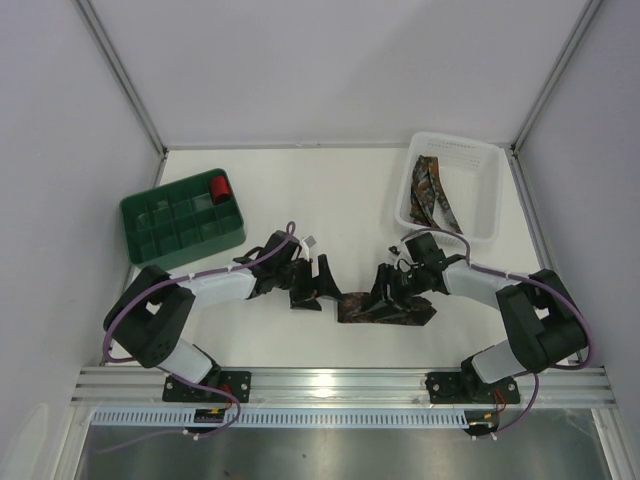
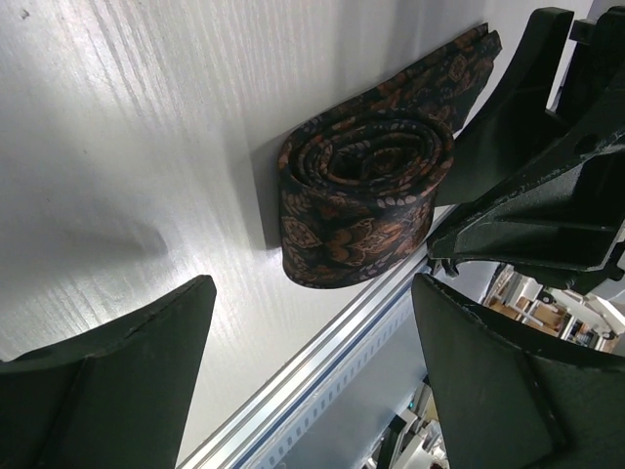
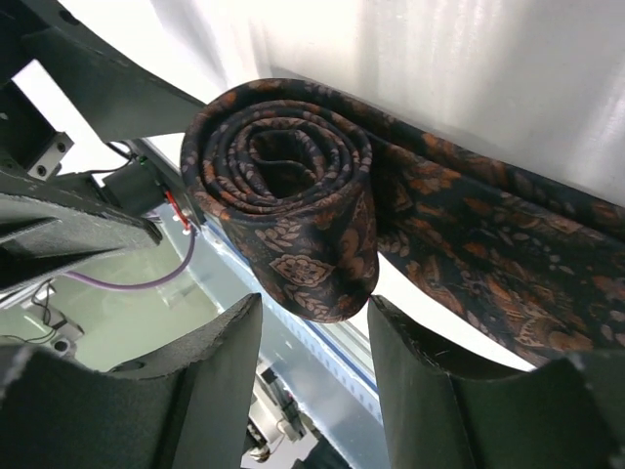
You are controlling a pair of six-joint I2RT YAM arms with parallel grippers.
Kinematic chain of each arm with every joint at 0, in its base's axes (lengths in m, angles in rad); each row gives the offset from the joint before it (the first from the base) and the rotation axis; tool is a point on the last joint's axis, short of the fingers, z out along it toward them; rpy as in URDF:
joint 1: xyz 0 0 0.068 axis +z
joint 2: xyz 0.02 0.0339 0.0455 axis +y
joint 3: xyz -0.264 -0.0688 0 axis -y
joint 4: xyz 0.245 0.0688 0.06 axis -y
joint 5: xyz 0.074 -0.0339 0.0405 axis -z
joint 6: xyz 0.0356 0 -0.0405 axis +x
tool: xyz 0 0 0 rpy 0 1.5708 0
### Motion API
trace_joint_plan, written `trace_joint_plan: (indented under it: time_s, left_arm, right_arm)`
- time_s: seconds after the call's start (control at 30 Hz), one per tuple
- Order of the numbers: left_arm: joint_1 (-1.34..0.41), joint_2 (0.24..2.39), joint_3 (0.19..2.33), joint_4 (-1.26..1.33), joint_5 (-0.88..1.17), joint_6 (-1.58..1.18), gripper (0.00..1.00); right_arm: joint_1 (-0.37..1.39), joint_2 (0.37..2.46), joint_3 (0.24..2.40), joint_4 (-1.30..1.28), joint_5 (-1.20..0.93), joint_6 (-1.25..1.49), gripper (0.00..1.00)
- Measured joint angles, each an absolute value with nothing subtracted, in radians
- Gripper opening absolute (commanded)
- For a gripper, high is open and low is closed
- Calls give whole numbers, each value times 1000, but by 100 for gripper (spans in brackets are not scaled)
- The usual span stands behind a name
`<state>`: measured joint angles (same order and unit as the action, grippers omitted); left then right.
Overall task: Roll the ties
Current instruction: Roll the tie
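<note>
The long, narrow dark fabric tie with a brown-orange pattern (image 1: 395,312) lies on the white table (image 1: 300,190) between my two hands. Its end toward my left side is wound into a coil (image 3: 283,186), and the flat rest runs away toward my right. My right hand (image 3: 312,327) is the nearer one. Its fingers stand about half apart on both sides of the coil's lower edge and are not clamped on it. My left hand (image 2: 312,293) is wide open and holds nothing; the coil lies just in front of it. I judge the next turn must go along the flat rest, to my right.
</note>
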<state>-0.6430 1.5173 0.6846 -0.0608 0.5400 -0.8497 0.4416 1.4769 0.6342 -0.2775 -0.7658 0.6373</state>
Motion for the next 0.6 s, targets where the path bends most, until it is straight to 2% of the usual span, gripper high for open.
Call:
trace_joint_plan:
  time_s: [0.23, 0.43, 0.6]
  left_arm:
    - [-643, 1513, 675, -16, 562, -866, 91]
    - [-643, 1497, 617, 84, 582, -909, 89]
    - [-652, 1514, 596, 172, 592, -944, 87]
  right_arm:
    - [432, 1476, 655, -323, -753, 616, 54]
    - [424, 1472, 838, -506, -631, 506, 53]
    - [432, 1470, 939, -556, -579, 457, 50]
